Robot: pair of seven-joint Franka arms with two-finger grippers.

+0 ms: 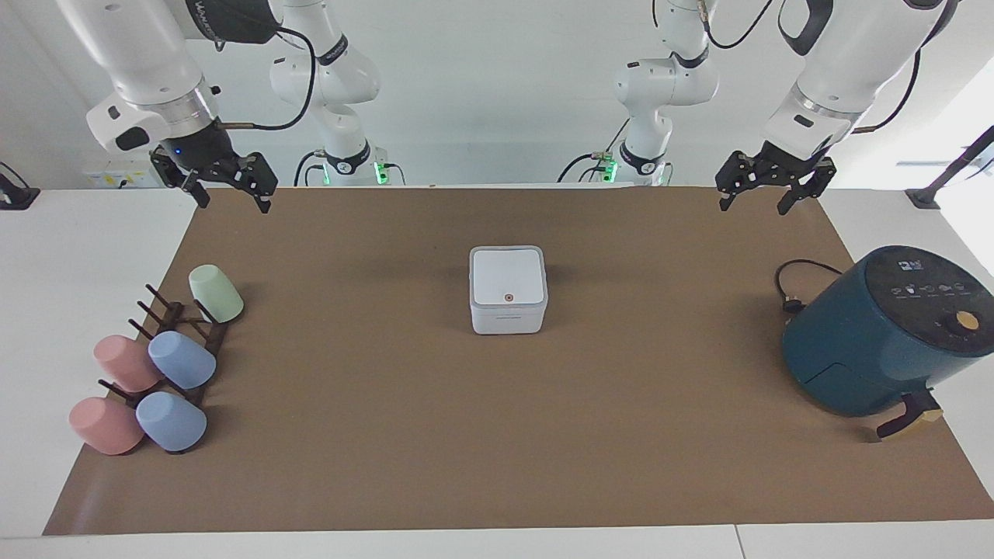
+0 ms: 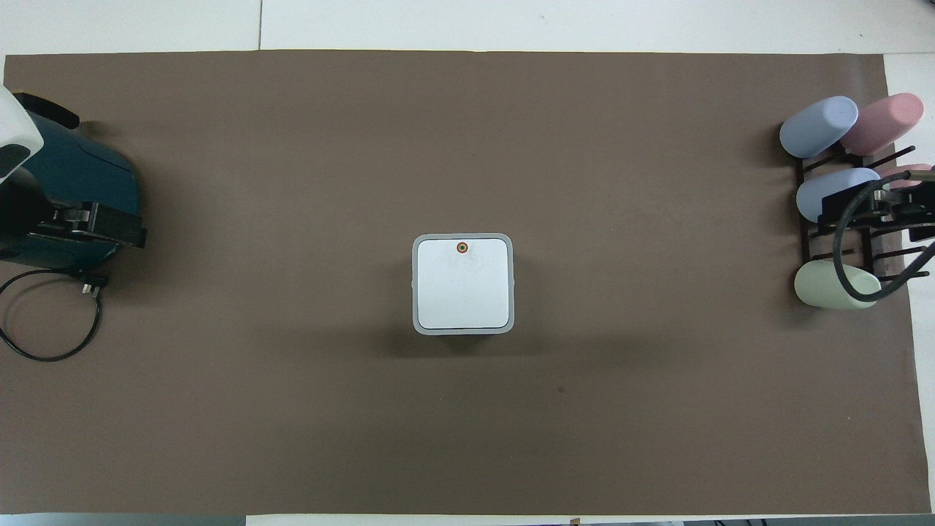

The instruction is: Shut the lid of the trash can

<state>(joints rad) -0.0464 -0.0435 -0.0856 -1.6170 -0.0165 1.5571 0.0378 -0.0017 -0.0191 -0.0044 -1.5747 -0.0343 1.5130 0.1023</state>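
The small white trash can (image 1: 509,317) stands in the middle of the brown mat. Its lid (image 1: 507,278) lies flat and shut on top, with the orange dot toward the end away from the robots. The lid shows flat in the overhead view (image 2: 462,286) too. My left gripper (image 1: 753,206) is open and empty, raised over the mat's edge at the left arm's end. In the overhead view it (image 2: 102,226) is over the air fryer. My right gripper (image 1: 234,203) is open and empty, raised at the right arm's end. Neither touches the can.
A dark teal air fryer (image 1: 881,334) with a black cord (image 1: 792,283) stands at the left arm's end. A dark rack (image 1: 182,326) with several pastel cups (image 1: 182,361) stands at the right arm's end. The brown mat (image 1: 497,435) covers the table.
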